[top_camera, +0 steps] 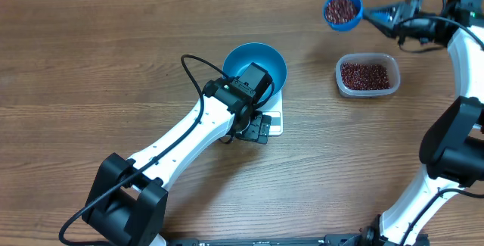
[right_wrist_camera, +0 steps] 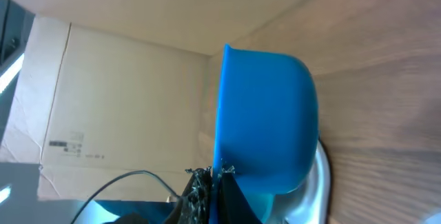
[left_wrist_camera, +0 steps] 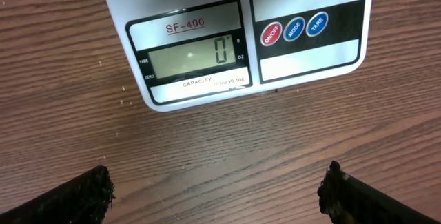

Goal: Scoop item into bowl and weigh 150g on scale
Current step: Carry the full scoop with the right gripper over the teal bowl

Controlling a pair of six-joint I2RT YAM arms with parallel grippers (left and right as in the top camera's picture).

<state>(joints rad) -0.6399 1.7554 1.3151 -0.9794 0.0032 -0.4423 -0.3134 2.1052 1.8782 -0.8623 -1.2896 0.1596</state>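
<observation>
The blue bowl [top_camera: 266, 57] stands on the white scale [top_camera: 275, 119]; the part of its inside that shows holds nothing. My left gripper [top_camera: 259, 129] hovers open over the table just in front of the scale [left_wrist_camera: 241, 38], whose display reads 0. Its fingertips [left_wrist_camera: 83, 196] stand far apart with bare wood between them. At the far right, my right gripper [top_camera: 387, 16] is shut on the handle of a small blue scoop [top_camera: 343, 10] filled with red-brown beans, raised beyond the tub. In the right wrist view the scoop [right_wrist_camera: 269, 120] is seen from the side, with the gripper [right_wrist_camera: 219, 181] clamped on its handle.
A clear plastic tub [top_camera: 367, 75] with more beans [top_camera: 367, 73] sits right of the bowl. The left arm lies diagonally from the front left across the table and covers part of the bowl. A cardboard wall stands behind the table.
</observation>
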